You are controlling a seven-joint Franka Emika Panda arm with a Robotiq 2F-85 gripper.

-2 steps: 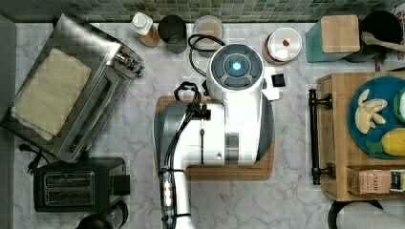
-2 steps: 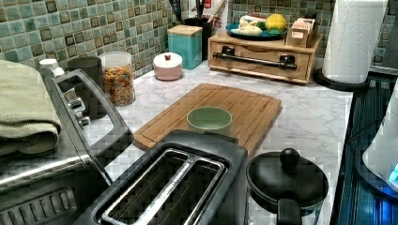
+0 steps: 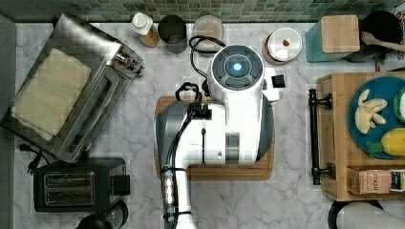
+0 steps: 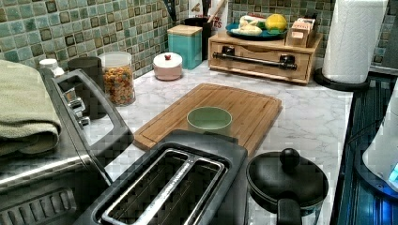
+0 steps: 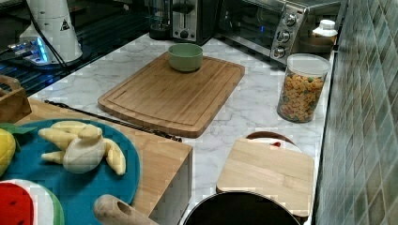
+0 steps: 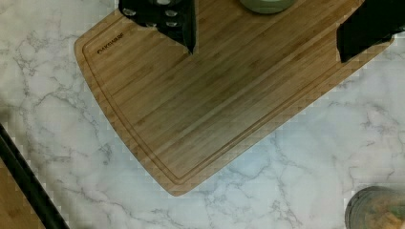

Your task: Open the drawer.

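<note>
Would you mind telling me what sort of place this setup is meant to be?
It looks like a kitchen counter, possibly a staged one: a marble-look worktop under a tiled backsplash, with a toaster, a toaster oven and a cutting board.

Light bamboo drawer (image 4: 263, 58) with matt black metal handle (image 4: 256, 59); grooved wooden board (image 4: 220, 110); glossy marble countertop (image 4: 314, 122).

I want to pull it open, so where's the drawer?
The drawer is at the far end of the counter in the left view, shut, between the teal canister and the paper towel roll, under the blue fruit plate.
</note>
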